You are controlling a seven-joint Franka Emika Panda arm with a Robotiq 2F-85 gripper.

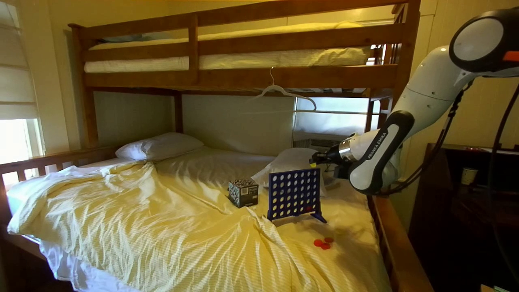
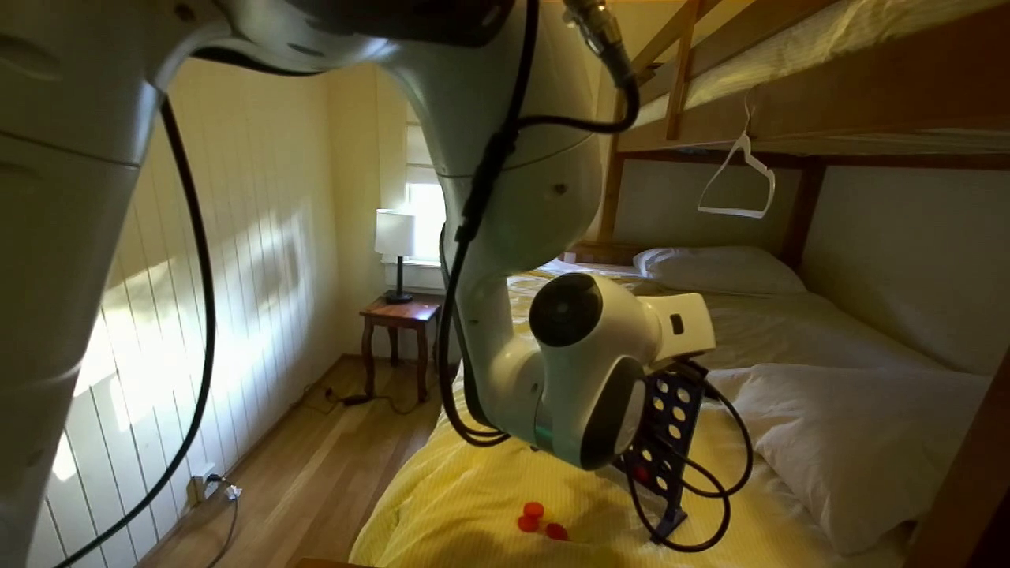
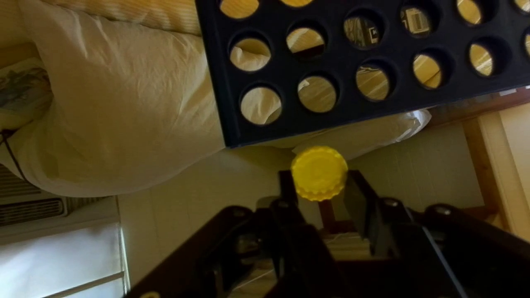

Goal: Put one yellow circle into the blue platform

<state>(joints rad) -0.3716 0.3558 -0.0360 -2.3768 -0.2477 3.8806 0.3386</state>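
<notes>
Wrist view shows the gripper clamped on a yellow circle, with the blue platform near that circle but apart, toward one o'clock.

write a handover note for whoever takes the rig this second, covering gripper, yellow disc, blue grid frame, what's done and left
Gripper: shut on the round, ridged, plastic-looking yellow disc.
Where: the disc appears just above the top edge of the upright dark-blue grid frame with round holes, which stands on the rumpled yellow fabric bedding.
Done: disc grasped; not yet inserted.
Left: align it over the frame, then release so it drops in; present alignment unclear.
</notes>
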